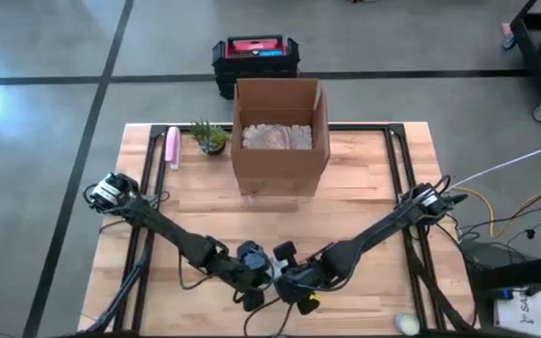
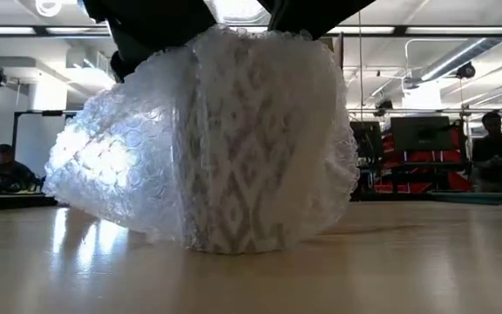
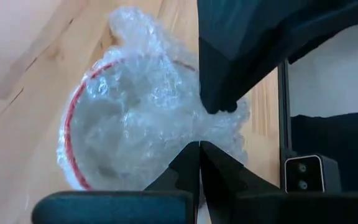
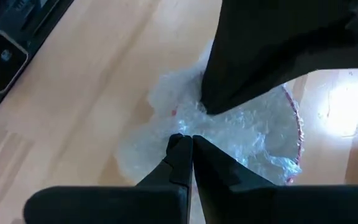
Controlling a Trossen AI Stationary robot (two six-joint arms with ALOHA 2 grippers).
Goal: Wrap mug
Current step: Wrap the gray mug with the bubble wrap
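A mug with a red rim point(image 3: 73, 106) and a white patterned wall point(image 2: 242, 166) stands on the table near the middle of its front edge. Clear bubble wrap point(image 2: 129, 157) is bundled around and over it. In the high view the arms hide it. My left gripper point(image 3: 199, 146) and my right gripper point(image 4: 188, 140) meet above the bundle, tips close to each other, each shut on the wrap. In the high view the left gripper point(image 1: 252, 282) is beside the right gripper point(image 1: 294, 282). My left gripper pinches gathered bubble wrap point(image 3: 194, 127) over the mug's mouth between its two fingertips, coming slanting down from the table's left. The wrap's lower part rests on the table. My right gripper pinches a bunch of bubble wrap point(image 4: 185, 124) at the bundle's top between its fingertips, slanting down from the table's right. How many layers it has, I cannot tell.
An open cardboard box point(image 1: 280, 131) with wrapped things inside stands at the table's far middle. Left of it are a small plant point(image 1: 210, 138) and a pink object point(image 1: 172, 147). A white thing point(image 1: 405, 322) lies at the front right. People sit beyond the table.
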